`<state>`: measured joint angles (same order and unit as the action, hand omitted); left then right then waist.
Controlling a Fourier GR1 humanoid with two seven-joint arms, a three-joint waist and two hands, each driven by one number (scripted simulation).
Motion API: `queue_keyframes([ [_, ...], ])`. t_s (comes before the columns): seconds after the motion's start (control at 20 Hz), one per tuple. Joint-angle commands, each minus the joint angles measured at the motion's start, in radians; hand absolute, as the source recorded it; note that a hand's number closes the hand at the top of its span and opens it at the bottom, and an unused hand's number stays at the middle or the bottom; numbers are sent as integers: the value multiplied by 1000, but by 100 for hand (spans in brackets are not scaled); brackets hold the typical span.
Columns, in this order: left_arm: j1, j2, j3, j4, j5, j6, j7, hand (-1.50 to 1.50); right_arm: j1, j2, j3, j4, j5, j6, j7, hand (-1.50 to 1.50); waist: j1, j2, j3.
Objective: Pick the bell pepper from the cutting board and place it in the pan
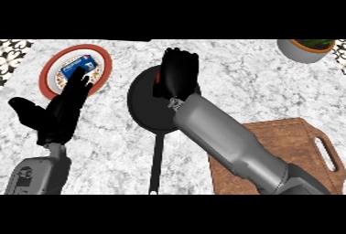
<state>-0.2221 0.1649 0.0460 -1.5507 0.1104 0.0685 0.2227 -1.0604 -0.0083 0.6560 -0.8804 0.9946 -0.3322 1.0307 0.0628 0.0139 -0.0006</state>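
Bell pepper (157,77), only a red sliver showing, is being clasped in the curled fingers of the right hand (179,68) above the pan (145,109) | judged best: lowered near the pan's middle before being released | left hand (64,109) is being held open, at rest, over the plate (51,68)

Most of the bell pepper (157,77) was hidden inside the right hand (177,73), pan (144,109) partly covered by hand and forearm (229,141), cutting board (300,137) cut off below, pot (304,51) clipped at top, blue item (76,65) on plate (47,75) too small to identify.
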Motion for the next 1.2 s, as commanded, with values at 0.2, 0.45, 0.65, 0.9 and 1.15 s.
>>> queue_keyframes([
  [0.2, -63, -6, 0, 27, -1, 7, 38, 0, 11, 8, 19, 261, -128, -187, -30, 150, 4, 5, 0],
  [0.45, 15, -3, -6, 8, -7, -16, -22, 0, 98, 8, -77, 280, -261, -288, -35, -150, 11, 8, 1],
  [0.65, -30, 27, 10, -37, 9, -23, 44, 0, 79, 8, -60, 314, -369, -334, -131, -150, 28, 8, 2],
  [0.9, 14, 4, 22, -2, 9, -11, -2, 0, 105, 8, -55, 231, -389, -516, -202, -150, -6, -1, 1],
  [1.15, 45, 11, 34, -25, 4, 0, 2, 0, 222, 8, -133, 94, -460, -690, -342, -150, -41, -9, 3],
])
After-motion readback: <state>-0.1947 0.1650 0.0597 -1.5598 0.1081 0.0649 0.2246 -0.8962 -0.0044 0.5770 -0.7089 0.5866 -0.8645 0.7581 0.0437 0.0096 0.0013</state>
